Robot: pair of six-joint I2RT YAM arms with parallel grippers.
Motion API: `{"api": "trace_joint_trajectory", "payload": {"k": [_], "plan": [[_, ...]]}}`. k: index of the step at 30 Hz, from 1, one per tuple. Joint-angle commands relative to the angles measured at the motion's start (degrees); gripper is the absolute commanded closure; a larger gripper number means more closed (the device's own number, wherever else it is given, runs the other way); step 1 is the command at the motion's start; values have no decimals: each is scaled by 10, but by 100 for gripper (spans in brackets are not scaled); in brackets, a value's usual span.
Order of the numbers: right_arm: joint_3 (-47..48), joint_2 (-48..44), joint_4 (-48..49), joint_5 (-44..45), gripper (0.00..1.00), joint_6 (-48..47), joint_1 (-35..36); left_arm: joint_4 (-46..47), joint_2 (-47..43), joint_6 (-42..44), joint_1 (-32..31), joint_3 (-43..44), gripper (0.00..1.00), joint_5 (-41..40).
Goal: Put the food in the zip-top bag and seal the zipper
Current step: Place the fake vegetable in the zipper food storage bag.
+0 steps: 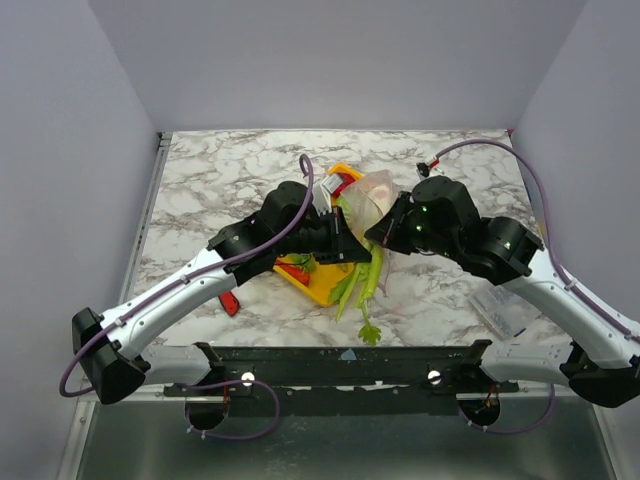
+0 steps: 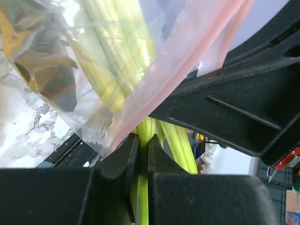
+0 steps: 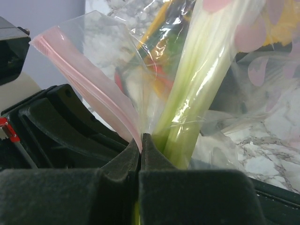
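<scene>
- Left tool [image 2: 143, 157]: nearest item in its own wrist view. Its jaws are all but closed, clenched on the green stalks [image 2: 143, 197], which run straight through the slit between them.
- Right tool [image 3: 140, 140]: clenched on the zipper [image 3: 89, 79], pinching the pink strip where it meets the jaws.
- Zip-top bag [image 1: 372, 195]: held between the two tools at mid-worktop [image 1: 220, 180], over the far part of the yellow tray [image 1: 318, 290], with its mouth turned toward the near side.
- Green stalks, position: the upper lengths are inside the bag. The lower lengths and a leafy tip hang out toward the near edge.
- Red food [image 1: 294, 270]: on the tray just left of the stalks, outside the bag as far as you can see.
- Other contents: colours show through the film, but you cannot tell whether they lie inside or behind it.
- Red-handled implement [image 1: 230, 302], near left, and small clear packet [image 1: 500, 312], near right: both lie apart from the work.
- Status, by judgement: loading is partway. You have the stalks to feed fully in and the red piece to add. Then the zipper, now gaping, must be pressed shut along its whole length.
</scene>
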Motion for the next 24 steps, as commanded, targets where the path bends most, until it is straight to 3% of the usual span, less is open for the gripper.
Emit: {"api": "trace_joint_trajectory", "payload": {"k": [1,10,17,24], "plan": [[-40,-21,-2,-26,99,41,3,45,-11,-46,11,1,100,-67],[-117,-75,69,-29,99,92,3,174,4,-76,16,-41,100,-133],[-155,-95,115,-31,99,125,3,177,41,-114,24,-32,100,-196],[-167,-121,111,20,99,148,3,212,41,-69,26,-45,64,-124]]}}
